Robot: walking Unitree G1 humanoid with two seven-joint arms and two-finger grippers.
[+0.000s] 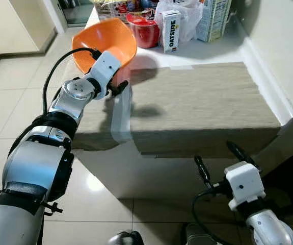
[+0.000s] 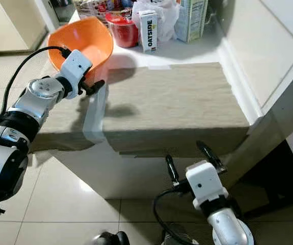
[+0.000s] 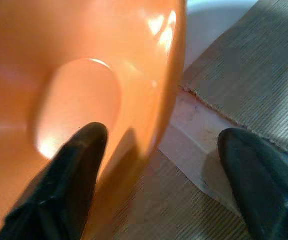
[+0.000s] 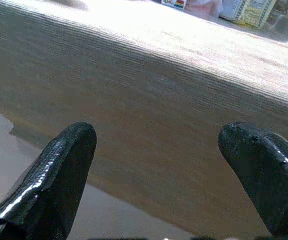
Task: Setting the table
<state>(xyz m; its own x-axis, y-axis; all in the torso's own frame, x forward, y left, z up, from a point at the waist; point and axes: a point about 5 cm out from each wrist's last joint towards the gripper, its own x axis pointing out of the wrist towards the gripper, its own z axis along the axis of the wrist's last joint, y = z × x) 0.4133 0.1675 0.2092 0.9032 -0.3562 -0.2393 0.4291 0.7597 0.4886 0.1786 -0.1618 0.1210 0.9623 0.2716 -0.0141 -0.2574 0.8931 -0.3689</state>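
left gripper: open astride rim of smooth orange bowl, 1 finger inside | right gripper: spread wide, holds nothing | ribbed tan cloth covers table

We cannot see the left gripper fully: one finger is hidden inside the orange bowl, whose lower wall is covered by the wrist. At twelve o'clock, the picture edge cuts off the tall carton, the plastic bag and the packages; their labels are too small to read. At five o'clock, the right arm is cut off. At six o'clock, a dark thing stays unclear.
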